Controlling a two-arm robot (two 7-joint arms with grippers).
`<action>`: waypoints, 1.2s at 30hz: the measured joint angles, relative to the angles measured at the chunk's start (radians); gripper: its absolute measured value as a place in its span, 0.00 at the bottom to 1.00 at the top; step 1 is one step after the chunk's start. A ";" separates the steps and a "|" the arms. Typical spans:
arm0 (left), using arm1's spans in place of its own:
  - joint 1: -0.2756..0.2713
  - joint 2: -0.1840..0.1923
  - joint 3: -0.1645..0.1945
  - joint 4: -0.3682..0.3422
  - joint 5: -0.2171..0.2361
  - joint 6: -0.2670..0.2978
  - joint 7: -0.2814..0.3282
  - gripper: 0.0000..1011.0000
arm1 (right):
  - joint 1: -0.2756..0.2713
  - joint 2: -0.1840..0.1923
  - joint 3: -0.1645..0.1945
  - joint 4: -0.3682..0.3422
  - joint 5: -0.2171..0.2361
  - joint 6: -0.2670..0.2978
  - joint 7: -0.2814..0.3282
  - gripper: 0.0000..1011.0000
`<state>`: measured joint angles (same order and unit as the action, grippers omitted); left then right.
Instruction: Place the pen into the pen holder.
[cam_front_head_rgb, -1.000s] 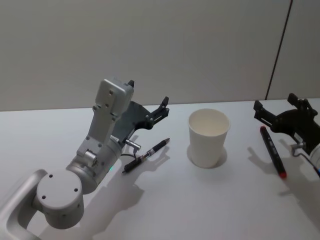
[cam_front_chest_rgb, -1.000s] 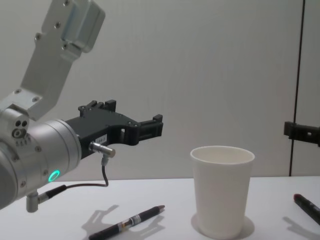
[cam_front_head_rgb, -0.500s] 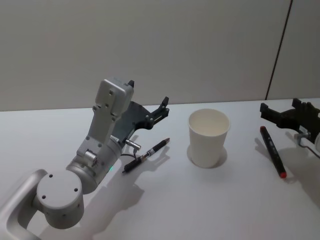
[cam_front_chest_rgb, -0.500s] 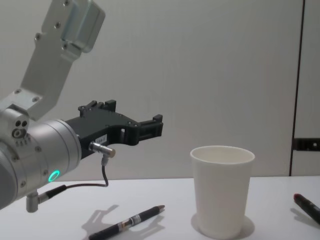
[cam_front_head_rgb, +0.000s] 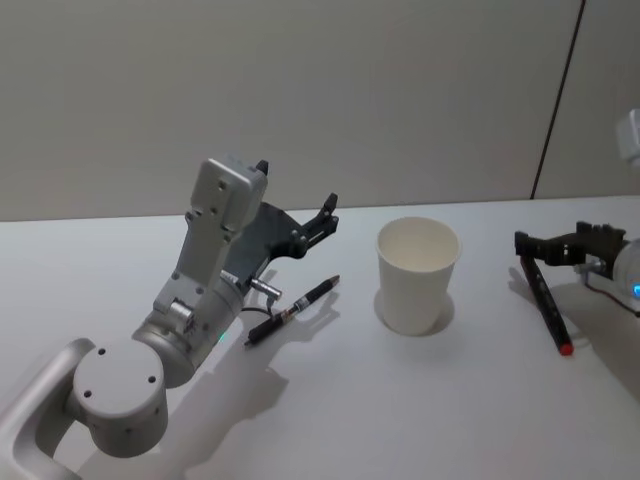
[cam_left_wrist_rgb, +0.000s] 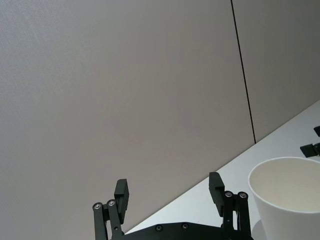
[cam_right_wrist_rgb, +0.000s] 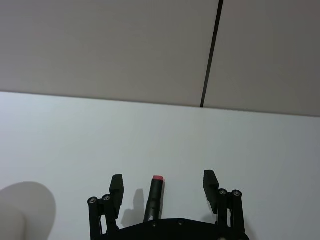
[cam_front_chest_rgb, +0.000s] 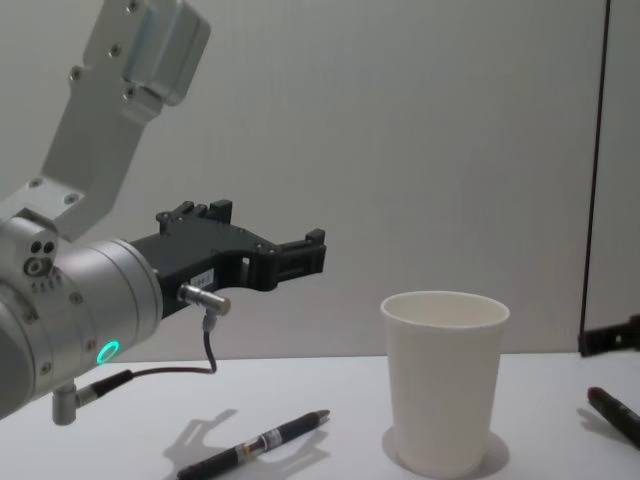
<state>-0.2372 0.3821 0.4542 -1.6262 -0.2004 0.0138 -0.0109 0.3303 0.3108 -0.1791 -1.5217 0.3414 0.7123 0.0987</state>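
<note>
The right gripper (cam_right_wrist_rgb: 163, 179) hangs open over the red-tipped pen (cam_right_wrist_rgb: 154, 202), the left gripper (cam_left_wrist_rgb: 169, 182) open too. It seems light, stiff, smooth: hold its middle.

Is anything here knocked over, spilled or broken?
Nothing stands out. The paper cup stands upright; a black pen lies flat on its left near the left gripper, a red-tipped pen on its right by the right gripper.

The pen holder (cam_front_head_rgb: 418, 275) is recorded as plain white. The marker pen (cam_front_head_rgb: 547, 308) is noted as black and red-tipped, the slim pen (cam_front_head_rgb: 292, 311) as black, and the table (cam_front_head_rgb: 400, 420) as white.
</note>
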 joint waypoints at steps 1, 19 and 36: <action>0.000 0.000 0.000 0.000 0.000 0.000 0.000 0.99 | 0.016 -0.006 -0.005 0.018 -0.009 0.022 0.001 0.99; 0.000 0.000 0.000 0.000 0.000 0.000 0.000 0.99 | 0.092 -0.056 -0.043 0.125 -0.055 0.161 0.010 0.99; 0.000 0.000 0.000 0.000 0.000 0.000 0.000 0.99 | 0.104 -0.069 -0.042 0.133 -0.058 0.196 0.003 0.99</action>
<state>-0.2371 0.3821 0.4542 -1.6262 -0.2004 0.0138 -0.0109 0.4344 0.2414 -0.2206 -1.3890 0.2833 0.9082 0.1016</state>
